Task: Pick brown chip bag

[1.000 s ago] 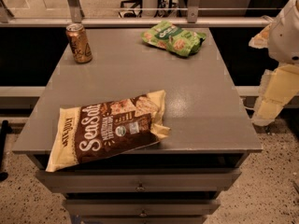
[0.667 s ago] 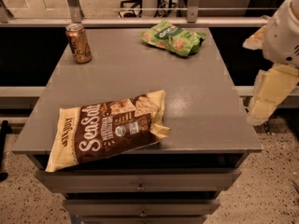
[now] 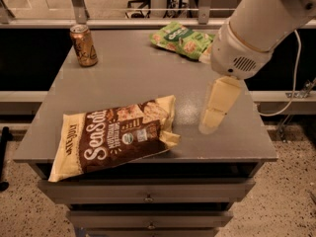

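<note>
The brown chip bag (image 3: 115,136) lies flat on the front left of the grey table (image 3: 133,73). It has a dark brown front with white "Sea Salt" script and pale yellow ends, and its left end hangs over the table's front edge. My gripper (image 3: 213,118) hangs from the white arm above the table's right side, pointing down. It is to the right of the bag's right end and apart from it. It holds nothing that I can see.
A brown drink can (image 3: 83,45) stands upright at the back left corner. A smaller green snack bag (image 3: 181,39) lies at the back right, partly behind my arm. Drawers sit under the table front. A cable (image 3: 291,88) hangs at the right.
My arm has swung in from the right edge of the view, leftward over the table, and the gripper now hangs near the bag's right end. The bag, can and green bag have not moved.
</note>
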Tool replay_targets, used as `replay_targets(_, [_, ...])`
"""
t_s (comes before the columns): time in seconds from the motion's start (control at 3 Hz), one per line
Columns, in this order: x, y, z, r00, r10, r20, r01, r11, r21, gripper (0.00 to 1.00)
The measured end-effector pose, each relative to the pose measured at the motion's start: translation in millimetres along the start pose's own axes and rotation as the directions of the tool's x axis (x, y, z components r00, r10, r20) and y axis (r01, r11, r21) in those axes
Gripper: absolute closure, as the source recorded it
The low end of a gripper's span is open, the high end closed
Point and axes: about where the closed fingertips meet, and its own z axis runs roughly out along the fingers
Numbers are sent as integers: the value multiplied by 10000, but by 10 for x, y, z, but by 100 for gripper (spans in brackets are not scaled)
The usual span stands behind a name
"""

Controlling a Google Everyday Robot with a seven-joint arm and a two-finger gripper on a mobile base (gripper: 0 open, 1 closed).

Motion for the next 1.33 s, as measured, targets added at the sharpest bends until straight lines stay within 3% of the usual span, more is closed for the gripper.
replay_targets(0.67, [-590,298,691,9983,150,556,-67,9893,-1456,0])
replay_targets(1.0, [-801,419,900,9951,170,973,6,9840,-1782,0])
replay_targets(1.33, [-983,491,1063,9917,215,1270,35,9812,-1931,17])
